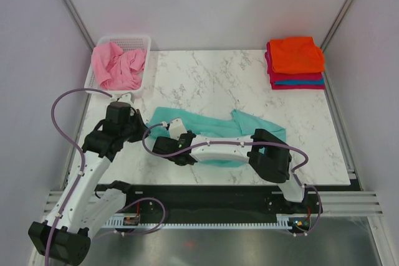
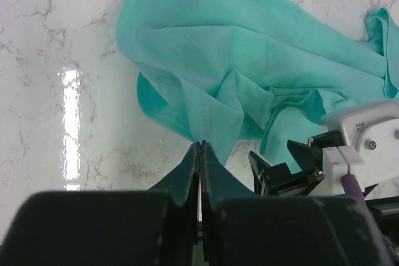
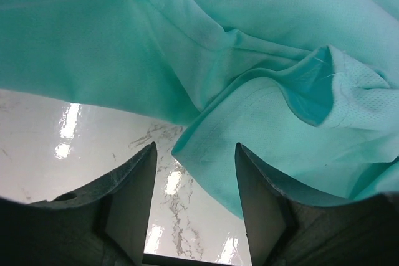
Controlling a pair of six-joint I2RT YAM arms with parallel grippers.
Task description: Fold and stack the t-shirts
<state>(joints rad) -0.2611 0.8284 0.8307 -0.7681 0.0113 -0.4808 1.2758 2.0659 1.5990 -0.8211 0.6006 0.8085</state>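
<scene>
Now, cloth: teal t-shirt [image 2: 249, 48] is lying rumpled, fine-meshed.
Left gripper [image 2: 199, 146]: jaws are pinching its hem edge.
Right gripper [image 3: 194, 154]: jaws are hanging spread.

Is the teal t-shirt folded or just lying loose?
Loose, not folded. The teal t-shirt lies rumpled on the table, with irregular creases and a ragged outline, unlike the neat stack far right.
</scene>
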